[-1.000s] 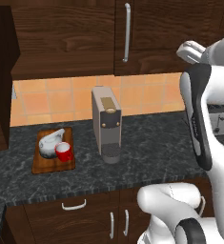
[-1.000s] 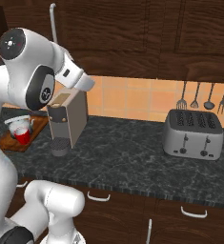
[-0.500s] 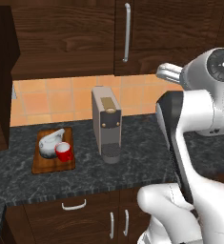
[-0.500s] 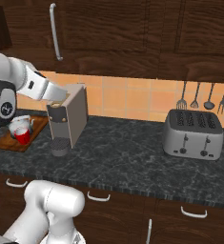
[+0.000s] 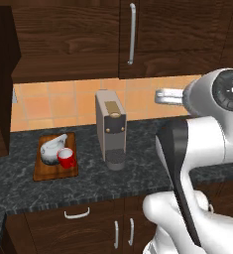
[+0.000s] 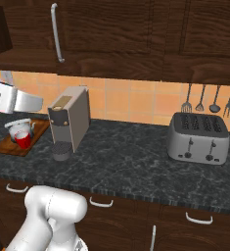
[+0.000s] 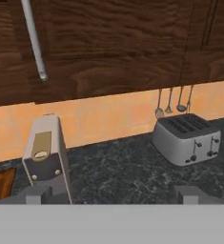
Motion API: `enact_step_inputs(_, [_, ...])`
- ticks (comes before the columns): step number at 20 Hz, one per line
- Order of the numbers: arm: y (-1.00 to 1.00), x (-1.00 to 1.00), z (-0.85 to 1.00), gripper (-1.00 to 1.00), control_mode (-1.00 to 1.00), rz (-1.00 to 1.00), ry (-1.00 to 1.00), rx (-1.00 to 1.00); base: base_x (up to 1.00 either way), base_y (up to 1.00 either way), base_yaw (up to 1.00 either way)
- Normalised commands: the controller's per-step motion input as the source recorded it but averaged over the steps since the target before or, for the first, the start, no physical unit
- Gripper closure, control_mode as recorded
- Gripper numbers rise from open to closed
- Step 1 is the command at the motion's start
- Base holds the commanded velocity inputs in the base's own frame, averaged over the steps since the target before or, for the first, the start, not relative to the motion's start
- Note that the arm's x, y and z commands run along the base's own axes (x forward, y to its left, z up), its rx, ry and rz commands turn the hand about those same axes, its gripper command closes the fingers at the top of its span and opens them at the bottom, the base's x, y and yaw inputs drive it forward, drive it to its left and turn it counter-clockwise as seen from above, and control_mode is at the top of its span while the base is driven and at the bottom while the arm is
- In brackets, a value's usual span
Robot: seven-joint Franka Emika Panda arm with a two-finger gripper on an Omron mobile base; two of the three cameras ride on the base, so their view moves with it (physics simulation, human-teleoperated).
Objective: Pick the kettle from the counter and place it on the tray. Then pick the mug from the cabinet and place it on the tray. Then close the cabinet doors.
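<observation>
**Arm swings clear, doors still to close**

Since a second ago the arm has swung across while the counter things stayed put. The kettle [image 5: 52, 149] and mug [image 5: 66, 158] sit together on the tray [image 5: 55, 171], beside the coffee machine [image 5: 110, 128]. The gripper [image 7: 112, 195] hangs wide open and empty, free for the left door [image 5: 0, 74], which seems ajar

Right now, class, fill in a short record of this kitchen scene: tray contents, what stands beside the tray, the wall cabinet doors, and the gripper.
tray: on the counter, holds both items
kettle: on the tray, white
mug: red, on the tray, right beside the kettle
coffee machine: upright on the counter, right of the tray
toaster: far right on the counter
cabinet doors: right one shut; a dark panel at the left edge stands out
gripper: open, empty
</observation>
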Motion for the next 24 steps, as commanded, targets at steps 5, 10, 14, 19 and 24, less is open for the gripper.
enact_step_inputs(5, [0.95, -0.64, 0.00, -1.00, -1.00, 0.00, 0.03, -0.27, 0.00, 0.00, 0.00])
enact_step_inputs(10, [0.97, -0.68, 0.00, -1.00, -1.00, 0.03, 0.14, -0.35, 0.00, 0.00, 0.00])
enact_step_inputs(14, [0.93, -0.31, 0.00, -1.00, -1.00, 0.03, 0.24, -0.29, 0.00, 0.00, 0.00])
enact_step_inputs(19, [0.71, -0.05, 0.00, -1.00, -1.00, 0.03, 0.22, -0.19, 0.00, 0.00, 0.00])
enact_step_inputs(24, [0.31, -0.03, -0.08, -1.00, -1.00, 0.03, 0.09, -0.13, 0.00, 0.00, 0.00])
